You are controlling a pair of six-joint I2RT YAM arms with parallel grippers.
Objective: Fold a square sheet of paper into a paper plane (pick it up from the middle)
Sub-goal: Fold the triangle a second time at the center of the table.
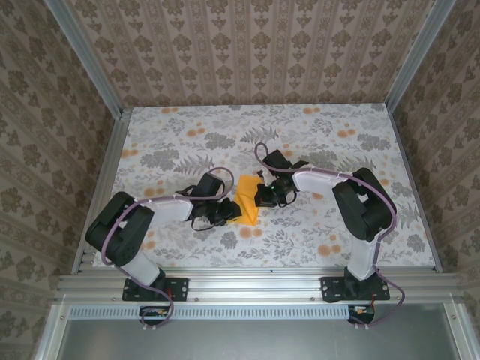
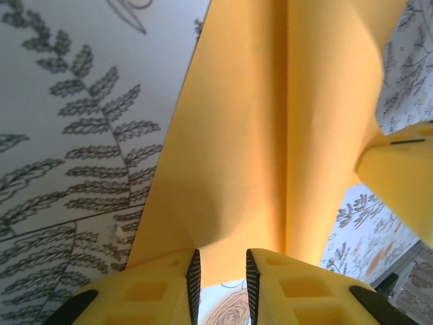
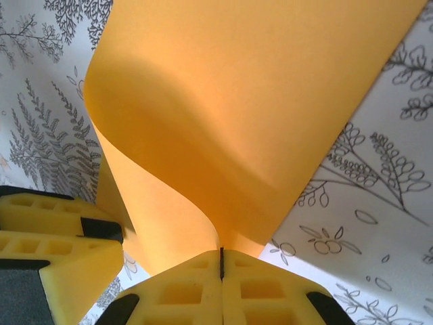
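Note:
The square sheet of paper (image 1: 246,198) is bright orange and lies mid-table between both grippers, bent into a curl. In the right wrist view the sheet (image 3: 237,101) sweeps up from the table, and my right gripper (image 3: 221,252) is shut on its near edge. My left gripper (image 2: 220,261) stands open by a narrow gap. The sheet's (image 2: 270,135) near edge runs across that gap and touches neither pad. From above, the left gripper (image 1: 226,213) is at the sheet's left side and the right gripper (image 1: 264,196) at its right side. No folded paper plane shape is formed.
The table (image 1: 187,139) wears a white cloth with grey leaves and small orange flowers. Aluminium rails (image 1: 247,283) frame the near edge and sides, and patterned walls close it in. A yellow finger of the right gripper (image 2: 406,176) is close beside the sheet.

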